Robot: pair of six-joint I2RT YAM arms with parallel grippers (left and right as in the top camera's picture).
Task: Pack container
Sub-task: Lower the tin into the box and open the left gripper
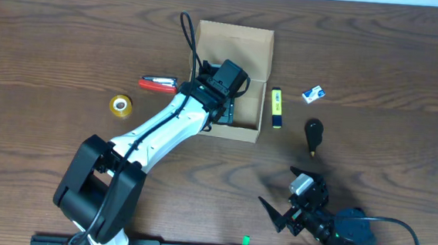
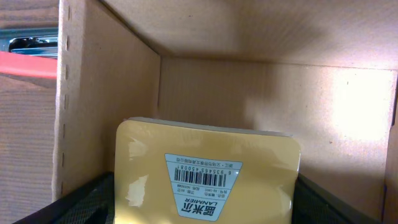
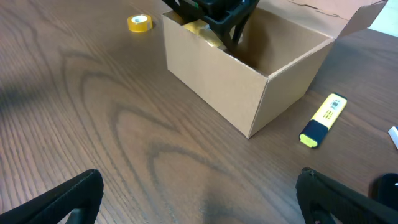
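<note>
Tan cardboard all round the left claw point(image 2: 208, 208): it hung inside the container point(image 2: 261, 93), one wall close on its left, another ahead with some room before it. A yellow pad point(image 2: 205, 155) sat between its widely parted fingers point(image 2: 81, 205), edges right up against them. Gripped or merely flanked, I couldn't tell. The right claw point(image 3: 199, 199) sat low over the table point(image 3: 93, 112), spread fully and empty. The container stood ahead of it, corner edge nearest, open wood between. A highlighter point(image 3: 323, 119) lay ahead to its right, near that corner.
</note>
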